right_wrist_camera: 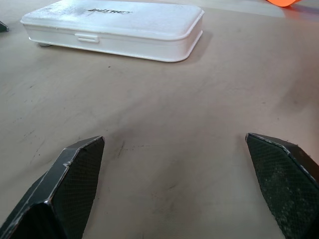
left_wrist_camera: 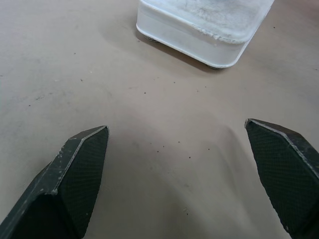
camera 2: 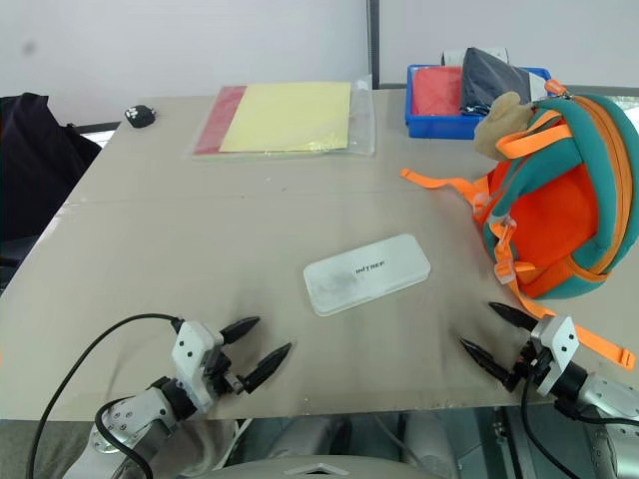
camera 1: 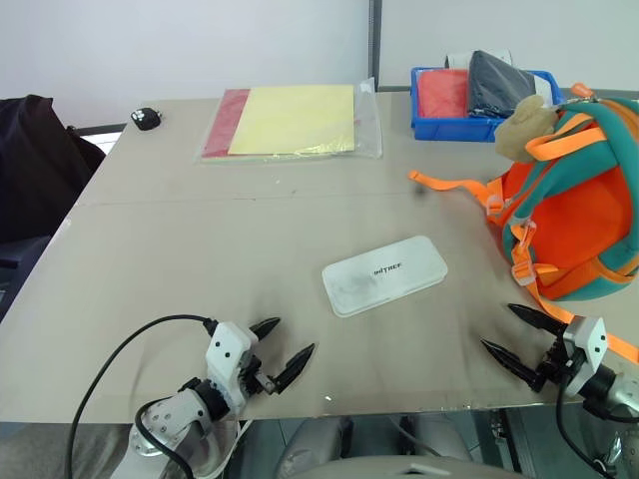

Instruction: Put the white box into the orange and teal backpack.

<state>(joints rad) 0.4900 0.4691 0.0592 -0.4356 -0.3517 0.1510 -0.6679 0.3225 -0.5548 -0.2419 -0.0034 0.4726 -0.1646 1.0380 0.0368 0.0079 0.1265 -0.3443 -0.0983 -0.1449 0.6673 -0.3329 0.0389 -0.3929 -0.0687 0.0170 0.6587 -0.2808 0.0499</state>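
I see my left gripper (camera 1: 282, 353) near the table's (camera 1: 180, 249) front edge, its 2 fingers spread wide and holding nothing. My right gripper (camera 1: 511, 335) sits at the front right, also spread wide and empty, with an orange strap (camera 1: 599, 339) running just beside it. Between them and a little farther in, the white box (camera 1: 384, 274) lies flat on the table, lid up, apart from both grippers. The backpack (camera 1: 574, 205) rests to its right, a tan plush charm (camera 1: 524, 130) at its top. Behind it sits a blue bin (camera 1: 479, 95); a yellow folder (camera 1: 295, 122) lies at the far side.
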